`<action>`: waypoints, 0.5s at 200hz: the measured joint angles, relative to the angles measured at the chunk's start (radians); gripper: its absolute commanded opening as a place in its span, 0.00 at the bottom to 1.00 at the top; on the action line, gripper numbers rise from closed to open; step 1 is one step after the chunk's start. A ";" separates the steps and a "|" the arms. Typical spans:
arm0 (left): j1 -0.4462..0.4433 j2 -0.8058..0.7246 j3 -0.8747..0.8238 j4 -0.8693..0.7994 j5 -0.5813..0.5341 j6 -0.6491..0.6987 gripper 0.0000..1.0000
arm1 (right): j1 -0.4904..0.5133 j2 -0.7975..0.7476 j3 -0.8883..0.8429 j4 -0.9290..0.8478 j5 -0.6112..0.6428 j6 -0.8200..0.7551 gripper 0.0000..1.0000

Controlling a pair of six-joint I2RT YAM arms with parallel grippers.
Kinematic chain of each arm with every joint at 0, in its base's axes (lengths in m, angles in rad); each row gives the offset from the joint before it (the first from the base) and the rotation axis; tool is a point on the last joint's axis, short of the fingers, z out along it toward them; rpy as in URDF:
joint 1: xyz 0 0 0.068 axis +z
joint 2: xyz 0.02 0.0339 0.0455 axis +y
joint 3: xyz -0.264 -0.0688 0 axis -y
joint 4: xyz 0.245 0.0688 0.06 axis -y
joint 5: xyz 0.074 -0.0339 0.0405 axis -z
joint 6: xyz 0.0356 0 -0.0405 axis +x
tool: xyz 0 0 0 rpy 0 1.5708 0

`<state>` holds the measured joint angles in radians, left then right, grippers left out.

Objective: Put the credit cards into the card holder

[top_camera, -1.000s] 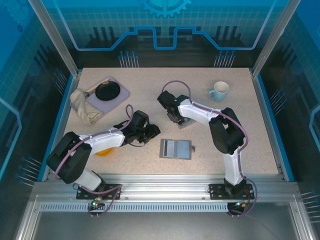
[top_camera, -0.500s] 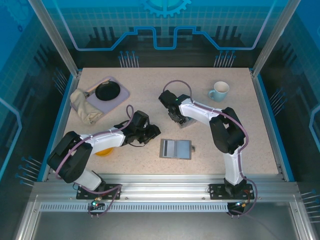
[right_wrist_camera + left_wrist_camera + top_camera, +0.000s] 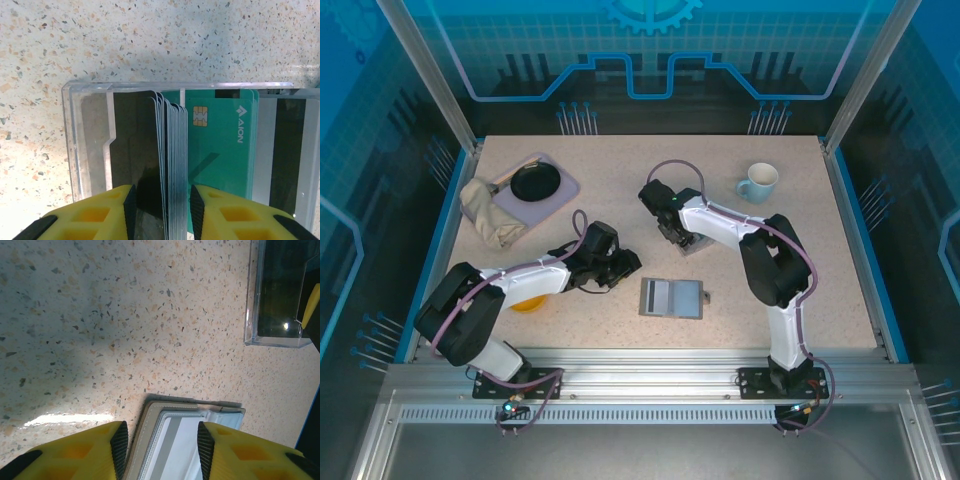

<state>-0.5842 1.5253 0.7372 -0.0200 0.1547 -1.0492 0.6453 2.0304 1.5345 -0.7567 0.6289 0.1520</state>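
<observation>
Several credit cards (image 3: pixel 171 150) stand on edge as a stack inside a clear plastic box (image 3: pixel 90 145). A teal card with a chip (image 3: pixel 220 140) leans beside them. My right gripper (image 3: pixel 161 210) is open and straddles the stack: its right pad is close to the cards and a dark gap shows on the left. In the top view this gripper (image 3: pixel 672 236) sits over the box. The grey card holder (image 3: pixel 671 298) lies open on the table. My left gripper (image 3: pixel 162 450) is open, with the holder's edge (image 3: pixel 175 440) showing between its fingers.
A pale blue mug (image 3: pixel 757 182) stands at the back right. A lilac tray (image 3: pixel 565 190) holding a black pan, with a beige cloth (image 3: pixel 488 215) beside it, lies at the back left. A yellow object (image 3: pixel 527 302) sits under my left arm. The clear box (image 3: pixel 277 295) lies just beyond the holder.
The right gripper has shifted very slightly over the clear box. The left arm and the card holder have stayed where they were.
</observation>
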 measured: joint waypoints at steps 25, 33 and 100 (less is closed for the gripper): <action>0.000 0.000 0.000 0.000 0.000 0.000 0.44 | 0.000 -0.009 -0.005 0.001 0.002 0.000 0.35; 0.000 0.000 0.000 0.000 0.000 0.000 0.44 | 0.000 -0.010 -0.005 0.002 0.004 0.000 0.35; 0.000 0.000 0.000 0.000 0.000 0.000 0.44 | -0.007 -0.011 -0.011 0.002 0.004 -0.004 0.23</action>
<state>-0.5842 1.5253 0.7372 -0.0200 0.1547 -1.0492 0.6380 2.0197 1.5230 -0.7544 0.6327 0.1478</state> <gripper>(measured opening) 0.441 0.250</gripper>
